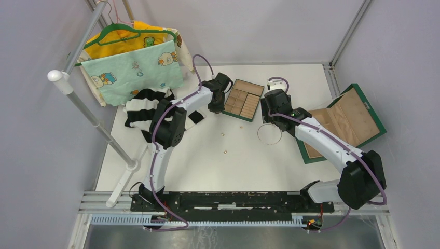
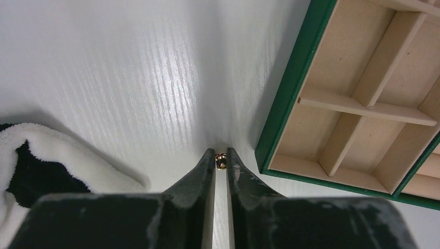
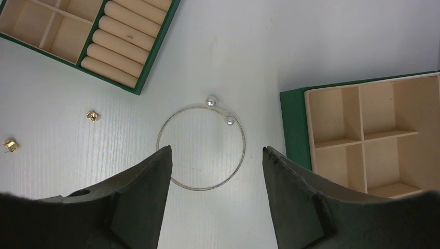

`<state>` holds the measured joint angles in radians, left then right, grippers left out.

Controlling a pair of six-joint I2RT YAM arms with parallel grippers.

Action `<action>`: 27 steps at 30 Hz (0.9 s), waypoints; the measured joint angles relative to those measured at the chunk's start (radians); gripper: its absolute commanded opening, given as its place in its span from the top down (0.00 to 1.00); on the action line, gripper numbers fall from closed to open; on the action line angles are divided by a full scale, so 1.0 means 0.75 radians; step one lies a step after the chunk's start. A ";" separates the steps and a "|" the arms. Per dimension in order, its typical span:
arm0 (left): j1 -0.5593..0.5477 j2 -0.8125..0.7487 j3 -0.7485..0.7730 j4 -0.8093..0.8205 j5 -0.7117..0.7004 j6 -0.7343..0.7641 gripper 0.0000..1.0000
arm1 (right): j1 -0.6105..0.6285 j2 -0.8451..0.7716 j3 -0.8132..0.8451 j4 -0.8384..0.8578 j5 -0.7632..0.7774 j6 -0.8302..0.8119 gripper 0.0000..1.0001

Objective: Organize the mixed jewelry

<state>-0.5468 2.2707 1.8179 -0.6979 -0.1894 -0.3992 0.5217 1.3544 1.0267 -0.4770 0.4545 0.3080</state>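
Observation:
My left gripper [image 2: 221, 155] is shut on a tiny gold piece [image 2: 221, 161], pinched at the very fingertips just left of the tan compartment tray's green rim [image 2: 288, 93]. From above, that gripper [image 1: 217, 106] sits at the tray's [image 1: 244, 98] left edge. My right gripper [image 3: 215, 150] hangs open over the thin silvery hoop [image 3: 243, 140], which lies flat on the table with two small pearls at its far side and nothing between the fingers. Three loose gold pieces [image 3: 93, 115] [image 3: 9, 145] lie left of the hoop. The hoop [image 1: 269, 134] also shows in the top view.
A larger open green box [image 1: 342, 122] with tan compartments [image 3: 363, 129] lies right of the hoop. A black-and-white striped cloth [image 1: 148, 106] lies by the left arm, its edge near the left fingers [image 2: 31, 166]. A clothes rail [image 1: 88, 114] with hung garments stands at the back left.

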 measured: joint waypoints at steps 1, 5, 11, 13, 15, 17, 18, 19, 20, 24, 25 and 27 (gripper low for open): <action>0.000 0.000 0.001 -0.002 0.000 0.000 0.86 | 0.000 0.000 0.000 0.000 0.000 0.000 0.30; 0.000 0.000 0.002 -0.005 -0.001 0.000 0.87 | 0.000 0.000 0.000 0.000 0.000 0.000 0.29; 0.001 0.000 0.009 -0.015 0.018 0.000 0.88 | 0.000 0.000 0.000 0.000 0.000 -0.001 0.30; 0.005 0.000 0.017 -0.034 0.051 0.001 0.88 | 0.000 0.000 0.000 0.000 0.001 -0.001 0.30; 0.018 0.000 0.026 -0.051 0.106 0.001 0.89 | 0.000 0.000 0.000 -0.001 0.001 -0.001 0.30; 0.033 -0.001 0.028 -0.058 0.176 0.001 0.89 | 0.000 -0.003 -0.001 -0.001 0.001 -0.001 0.30; 0.046 -0.002 0.028 -0.065 0.218 0.001 0.90 | 0.000 -0.005 -0.002 0.000 0.001 -0.001 0.30; 0.062 -0.004 0.028 -0.074 0.262 0.001 0.90 | 0.000 -0.008 -0.004 -0.001 0.002 0.000 0.30; 0.077 -0.005 0.028 -0.078 0.296 0.001 0.90 | 0.000 -0.012 -0.005 -0.001 0.002 -0.001 0.30; 0.164 -0.028 0.028 -0.087 0.450 -0.001 0.91 | 0.000 -0.018 -0.010 0.001 0.003 -0.001 0.30; 0.183 -0.037 0.028 -0.089 0.482 -0.001 0.91 | 0.000 -0.019 -0.012 0.001 0.003 -0.001 0.30; 0.217 -0.060 0.028 -0.093 0.524 -0.001 0.90 | 0.000 -0.019 -0.014 0.000 0.003 -0.001 0.30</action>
<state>-0.3840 2.2261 1.8389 -0.7673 0.2035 -0.4000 0.5217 1.3399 1.0161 -0.4770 0.4564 0.3077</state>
